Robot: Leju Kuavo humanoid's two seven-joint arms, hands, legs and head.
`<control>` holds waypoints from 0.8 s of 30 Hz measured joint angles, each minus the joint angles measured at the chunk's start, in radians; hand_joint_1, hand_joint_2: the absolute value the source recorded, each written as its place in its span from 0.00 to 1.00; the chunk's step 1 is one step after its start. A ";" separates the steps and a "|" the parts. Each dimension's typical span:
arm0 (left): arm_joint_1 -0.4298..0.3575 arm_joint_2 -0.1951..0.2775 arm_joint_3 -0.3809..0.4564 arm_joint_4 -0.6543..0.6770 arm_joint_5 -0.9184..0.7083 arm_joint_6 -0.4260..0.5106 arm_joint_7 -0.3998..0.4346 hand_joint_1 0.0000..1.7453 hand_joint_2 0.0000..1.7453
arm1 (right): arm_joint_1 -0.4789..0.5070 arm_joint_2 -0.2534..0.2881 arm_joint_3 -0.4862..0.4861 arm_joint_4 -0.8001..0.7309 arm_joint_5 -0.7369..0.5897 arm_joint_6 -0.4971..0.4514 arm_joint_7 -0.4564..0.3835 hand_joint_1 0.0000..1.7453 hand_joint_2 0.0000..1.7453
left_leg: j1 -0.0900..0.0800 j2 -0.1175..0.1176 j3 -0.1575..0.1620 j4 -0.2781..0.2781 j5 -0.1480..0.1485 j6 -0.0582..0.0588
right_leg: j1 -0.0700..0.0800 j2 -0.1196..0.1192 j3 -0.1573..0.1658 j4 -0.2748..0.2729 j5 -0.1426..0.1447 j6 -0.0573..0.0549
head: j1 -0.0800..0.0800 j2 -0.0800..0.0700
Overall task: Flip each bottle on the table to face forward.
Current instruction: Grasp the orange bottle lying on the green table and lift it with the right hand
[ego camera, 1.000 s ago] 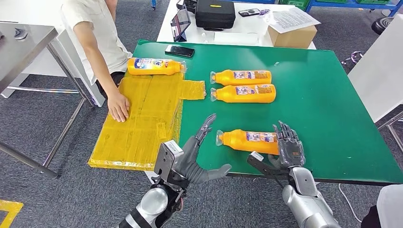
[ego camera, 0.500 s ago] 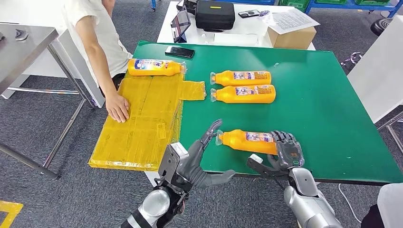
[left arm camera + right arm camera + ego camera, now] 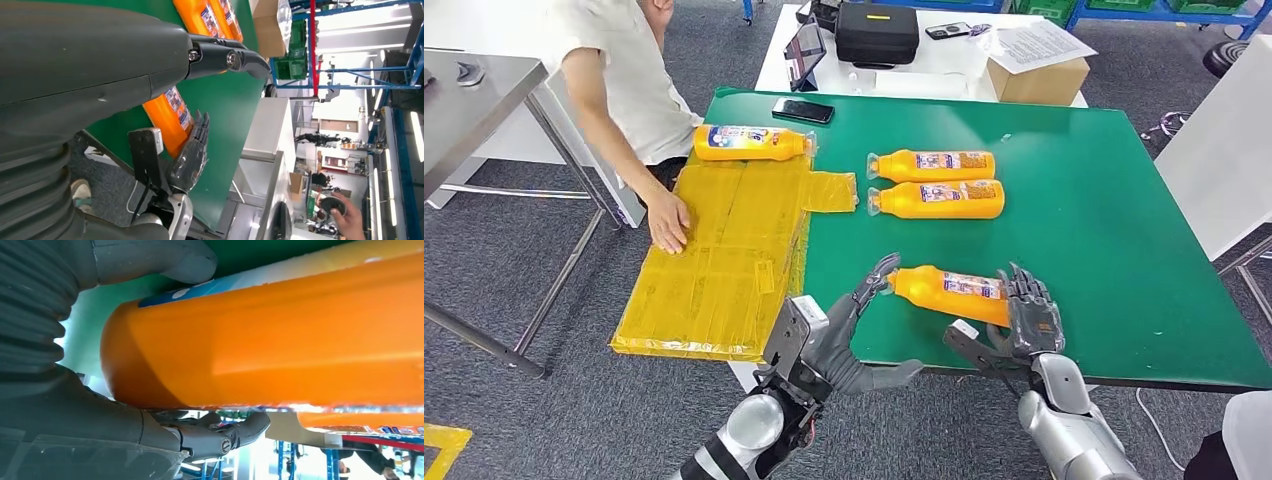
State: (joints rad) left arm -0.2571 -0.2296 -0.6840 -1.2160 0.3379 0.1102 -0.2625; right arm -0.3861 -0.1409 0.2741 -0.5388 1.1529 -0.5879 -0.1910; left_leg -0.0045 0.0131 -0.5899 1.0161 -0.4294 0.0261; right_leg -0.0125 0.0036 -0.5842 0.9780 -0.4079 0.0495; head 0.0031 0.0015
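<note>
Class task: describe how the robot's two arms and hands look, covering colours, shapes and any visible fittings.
Both arms are silver and rounded with black joints. The left hand is grey with a thick thumb, darker fingers and a pale boxy module behind it. The right hand has dark segmented fingers and a black bracket bearing a small white tag.

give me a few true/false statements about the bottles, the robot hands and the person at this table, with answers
1. Four orange bottles lie on their sides. True: the near bottle, a pair farther back, and one by the yellow sheet.
2. The right robot hand is at the near bottle's base end. True.
3. The left robot hand holds the black phone. False: the phone lies at the far table edge; the fingers reach the near bottle's cap end.
4. The person's hand rests on a bottle. False: it rests on the yellow sheet.
5. The table top is red. False: it is green.
</note>
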 joint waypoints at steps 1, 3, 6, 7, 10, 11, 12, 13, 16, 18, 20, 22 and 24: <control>-0.001 0.000 0.000 0.001 0.001 -0.001 0.000 0.00 1.00 | 0.000 0.002 0.002 0.000 0.010 -0.002 0.012 0.00 1.00 | 0.000 0.000 0.001 0.000 -0.001 0.000 | 0.000 0.000 0.001 0.000 0.000 0.000 | 0.000 0.000; -0.003 0.000 -0.001 0.002 0.001 -0.004 0.001 0.00 1.00 | 0.000 0.003 0.012 0.000 0.039 -0.009 0.040 0.00 1.00 | 0.000 0.001 0.005 0.000 -0.002 0.000 | 0.000 0.001 0.005 0.000 -0.001 -0.001 | 0.000 0.000; -0.006 0.000 -0.002 0.004 0.001 -0.006 0.002 0.00 1.00 | -0.001 0.002 0.030 0.000 0.087 -0.028 0.078 0.00 1.00 | 0.000 0.001 0.010 0.000 -0.005 0.001 | 0.000 0.001 0.009 0.000 -0.004 -0.002 | 0.000 0.000; -0.006 0.000 -0.003 0.004 0.000 -0.006 0.003 0.00 1.00 | -0.001 0.001 0.034 0.000 0.099 -0.034 0.087 0.00 1.00 | 0.000 0.001 0.010 0.000 -0.005 0.001 | 0.000 0.001 0.009 0.000 -0.004 -0.001 | 0.000 0.000; -0.005 0.000 -0.004 0.004 -0.001 -0.006 0.006 0.00 1.00 | -0.004 -0.002 0.039 0.002 0.109 -0.036 0.100 0.00 1.00 | 0.000 0.001 0.010 0.000 -0.005 0.001 | 0.000 0.001 0.010 0.000 -0.004 -0.001 | 0.000 0.000; -0.006 0.000 -0.004 0.004 -0.001 -0.006 0.006 0.00 1.00 | -0.005 -0.003 0.039 0.004 0.103 -0.033 0.100 0.00 1.00 | 0.000 0.001 0.010 0.000 -0.005 0.001 | 0.000 0.002 0.010 0.000 -0.004 -0.001 | 0.000 0.000; -0.006 0.000 -0.004 0.004 -0.002 -0.006 0.007 0.00 1.00 | -0.007 -0.004 0.039 0.007 0.094 -0.028 0.097 0.00 1.00 | 0.000 0.001 0.010 0.000 -0.005 0.001 | 0.000 0.002 0.010 0.000 -0.004 -0.001 | 0.000 0.000; -0.006 0.000 -0.004 0.004 -0.002 -0.006 0.007 0.00 1.00 | -0.009 -0.005 0.038 0.011 0.084 -0.022 0.093 0.00 1.00 | 0.000 0.001 0.011 0.000 -0.005 0.001 | 0.000 0.002 0.010 0.000 -0.004 -0.001 | 0.000 0.000; -0.006 0.000 -0.004 0.004 -0.002 -0.007 0.008 0.00 1.00 | -0.015 -0.007 0.034 0.020 0.063 -0.013 0.080 0.00 1.00 | 0.000 0.001 0.011 0.000 -0.005 0.001 | 0.000 0.002 0.011 -0.001 -0.005 -0.001 | 0.000 0.000; -0.006 0.000 -0.004 0.004 -0.002 -0.007 0.008 0.00 1.00 | -0.017 -0.008 0.032 0.024 0.060 -0.012 0.078 0.00 1.00 | 0.000 0.001 0.012 0.000 -0.006 0.002 | 0.000 0.002 0.011 -0.001 -0.005 -0.001 | 0.000 0.000; -0.006 0.000 -0.004 0.004 -0.002 -0.007 0.008 0.00 1.00 | -0.018 -0.008 0.031 0.027 0.059 -0.010 0.077 0.00 1.00 | 0.000 0.001 0.012 0.000 -0.006 0.002 | 0.000 0.002 0.012 -0.001 -0.005 -0.001 | 0.000 0.000; -0.006 0.000 -0.004 0.004 -0.002 -0.007 0.008 0.00 1.00 | -0.020 -0.008 0.030 0.029 0.058 -0.008 0.076 0.00 1.00 | 0.000 0.001 0.013 0.000 -0.006 0.002 | 0.000 0.002 0.013 -0.001 -0.005 -0.001 | 0.000 0.000; -0.006 0.000 -0.004 0.004 -0.002 -0.007 0.008 0.00 1.00 | -0.021 -0.008 0.029 0.030 0.058 -0.005 0.076 0.00 1.00 | 0.000 0.001 0.014 0.000 -0.006 0.003 | 0.000 0.002 0.014 -0.001 -0.005 0.000 | 0.000 0.000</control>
State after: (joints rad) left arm -0.2632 -0.2296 -0.6882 -1.2123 0.3363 0.1030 -0.2544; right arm -0.4070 -0.1492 0.3034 -0.5092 1.2112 -0.5929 -0.1150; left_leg -0.0045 0.0142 -0.5760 1.0159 -0.4356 0.0286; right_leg -0.0125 0.0060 -0.5707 0.9766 -0.4133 0.0494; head 0.0031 0.0015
